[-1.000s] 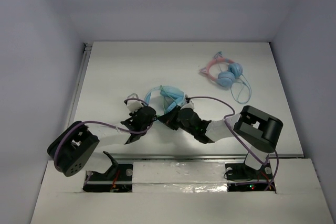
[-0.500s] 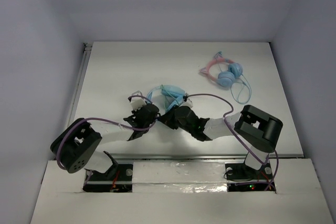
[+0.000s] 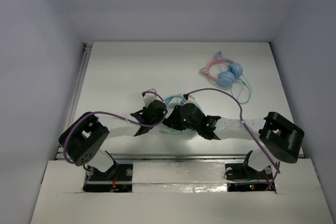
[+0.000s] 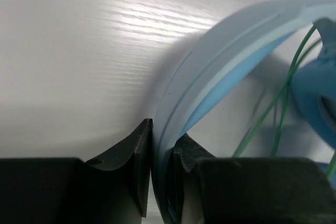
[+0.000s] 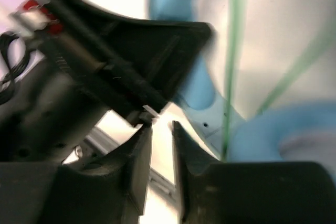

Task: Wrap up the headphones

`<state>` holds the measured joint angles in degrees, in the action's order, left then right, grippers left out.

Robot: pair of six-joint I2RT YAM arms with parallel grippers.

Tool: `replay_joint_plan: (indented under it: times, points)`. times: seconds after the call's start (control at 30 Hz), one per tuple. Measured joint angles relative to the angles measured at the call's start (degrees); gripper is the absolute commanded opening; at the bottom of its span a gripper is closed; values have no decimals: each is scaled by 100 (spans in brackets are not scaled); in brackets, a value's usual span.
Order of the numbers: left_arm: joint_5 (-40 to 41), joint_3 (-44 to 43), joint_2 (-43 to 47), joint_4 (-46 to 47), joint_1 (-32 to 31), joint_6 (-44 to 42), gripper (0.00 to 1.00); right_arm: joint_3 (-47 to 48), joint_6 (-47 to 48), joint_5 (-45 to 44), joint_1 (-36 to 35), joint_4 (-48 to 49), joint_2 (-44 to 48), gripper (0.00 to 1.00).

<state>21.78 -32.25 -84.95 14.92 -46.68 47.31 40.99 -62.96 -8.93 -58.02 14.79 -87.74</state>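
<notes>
The headphones [image 3: 174, 99] lie mid-table, mostly hidden under both grippers; only a bit of light-blue band shows in the top view. My left gripper [image 3: 159, 112] is shut on the wide light-blue headband [image 4: 210, 72], which runs up and right from between its jaws [image 4: 161, 132]. The thin green cable [image 4: 283, 103] and a blue cup [image 4: 315, 103] sit to its right. My right gripper [image 3: 176, 118] is next to the left one; its jaws [image 5: 161, 127] stand a narrow gap apart with nothing between them. The green cable [image 5: 231, 77] and a blue cup [image 5: 283, 135] lie just right of its fingers.
A smaller pair with a pink headband and round blue cups [image 3: 227, 74] lies at the back right, its pale blue cable [image 3: 242, 94] looped toward the front right. The left gripper's black body [image 5: 105, 72] fills the left of the right wrist view. The table's near edge [image 3: 173, 156] is close.
Both grippers have moved right and closer together over the headphones, which show less than before. The right arm's elbow has swung out to the right.
</notes>
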Motion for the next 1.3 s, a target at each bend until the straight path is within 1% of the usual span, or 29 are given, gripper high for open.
replay_joint_plan:
  times: [0.1,0.17,0.27,0.4,0.47,0.5,0.53,0.6,0.63,0.7,0.77,0.8,0.83,0.87,1.0,1.03,1.1,1.13,1.17,1.2,1.23,1.3]
  points:
    - [-328,-162,-94,-92,-85,-221,0,-4,243,37,13,-450,350,37]
    - [-439,-201,-131,-127,-96,-315,0,-4,367,33,31,-686,581,37]
    - [-529,-240,-136,-186,-94,-382,0,11,535,26,42,-791,1075,34]
    - [-566,-289,-136,-282,-76,-439,0,17,741,-146,59,-1034,1862,22]
    - [-551,-306,-136,-337,-33,-448,0,37,885,-317,59,-1263,2232,5]
    - [-549,-306,-133,-343,-13,-446,5,57,953,-404,59,-1370,2378,5]
    - [-540,-308,-120,-369,15,-446,24,107,1019,-525,59,-1552,2511,0]
    - [-498,-308,-52,-452,92,-442,47,216,1207,-782,59,-1829,2712,0]
    - [-446,-306,39,-507,129,-442,65,278,1292,-922,59,-1971,2804,0]
    - [-291,-304,334,-682,184,-422,74,382,1526,-1224,59,-2225,2994,0]
    - [-87,-304,835,-841,210,-431,83,470,1746,-1491,59,-2430,3193,0]
    - [13,-308,1123,-903,212,-446,84,522,1875,-1620,59,-2522,3303,0]
    - [122,-330,1429,-973,212,-476,85,570,1998,-1738,59,-2597,3414,3]
    - [227,-372,1720,-1043,212,-503,85,612,2138,-1873,59,-2684,3506,11]
    - [494,-632,2706,-1152,214,-743,86,831,2533,-2205,59,-2855,4052,29]
    - [525,-691,2933,-1145,214,-815,87,881,2616,-2282,59,-2889,4205,40]
    - [518,-756,3344,-1150,214,-953,88,981,2787,-2524,59,-2942,4592,52]
    - [516,-780,3552,-1156,214,-1023,89,1032,2859,-2660,59,-2944,4795,68]
    - [485,-811,3733,-1178,214,-1097,89,1071,2898,-2813,59,-2938,4999,73]
    - [459,-848,3882,-1202,219,-1150,90,1088,2968,-3001,59,-2933,5241,82]
    - [420,-911,4026,-1263,221,-1215,91,1093,3012,-3195,59,-2931,5488,99]
    - [356,-1027,4256,-1344,236,-1316,91,1093,3099,-3574,59,-2922,6008,100]
